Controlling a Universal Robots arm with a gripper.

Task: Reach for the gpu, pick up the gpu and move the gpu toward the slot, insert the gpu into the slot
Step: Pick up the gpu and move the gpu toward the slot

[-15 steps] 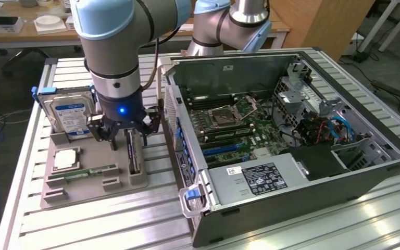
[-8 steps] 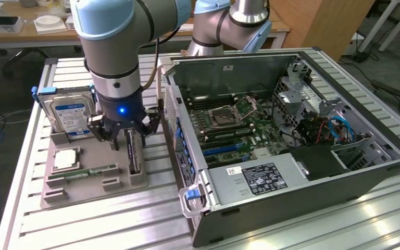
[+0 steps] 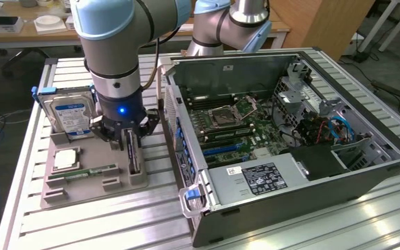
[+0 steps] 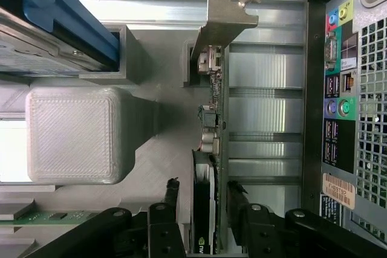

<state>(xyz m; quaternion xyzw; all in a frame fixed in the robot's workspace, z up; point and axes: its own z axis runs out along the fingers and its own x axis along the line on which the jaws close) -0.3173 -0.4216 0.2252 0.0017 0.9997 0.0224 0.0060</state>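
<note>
Found gripper (image 4: 203, 182) astride the gpu (image 4: 208, 125) — jaws apart, nothing clamped; long axis running along the gap.

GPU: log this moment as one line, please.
phase: reach | hand: open, straddling gpu | gpu: on edge in grey holder, outside pc case

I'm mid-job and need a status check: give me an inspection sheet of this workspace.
Surface: slatted metal table, grey holder tray on it.
Job's things: gpu standing on edge in the tray; open computer case beside it.
Clutter: hard drive, memory stick, processor in the tray.
Gripper: gripper open, straddling the gpu.
Cables: blue wires inside the case.
Surroundings: desk behind.
</note>
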